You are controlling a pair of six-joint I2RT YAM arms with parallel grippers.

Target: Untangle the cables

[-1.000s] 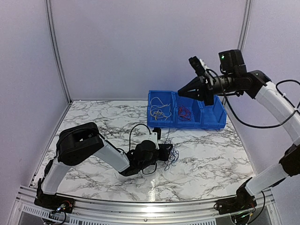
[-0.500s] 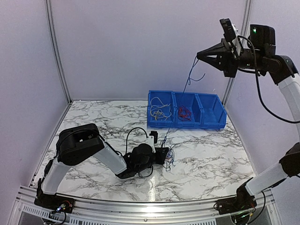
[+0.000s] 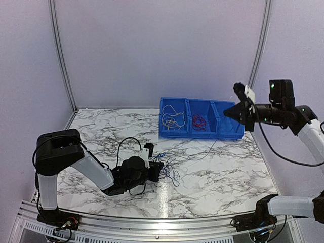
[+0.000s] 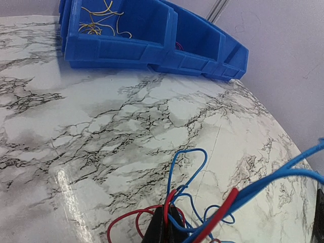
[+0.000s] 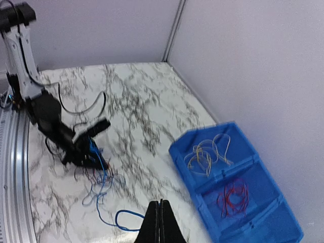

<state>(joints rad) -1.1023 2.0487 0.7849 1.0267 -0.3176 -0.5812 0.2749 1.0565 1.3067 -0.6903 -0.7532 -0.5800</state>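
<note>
**Top view.** You are in mid-separation, by my judgement. The left jaws lie low on the glossy, white marble-patterned surface (image 3: 228,172), clamped on a tangled bunch of thin, flexible red and dark blue cables (image 3: 168,169). One blue strand (image 3: 200,159) trails slack across the surface toward the right jaws. These are pressed together above a rigid blue plastic three-compartment bin (image 3: 202,134). Pale yellow wires (image 3: 172,120) lie in its left compartment and red wires (image 3: 198,122) in its middle one.

**Left wrist view.** The left jaws pinch smooth, springy red and blue loops.

**Right wrist view.** The right jaws are together. A blue loop (image 5: 124,218) lies just beside them, and you cannot tell whether its end is pinched.

**Next move.** It calls for opening the right jaws while the left jaws anchor the bunch.
</note>
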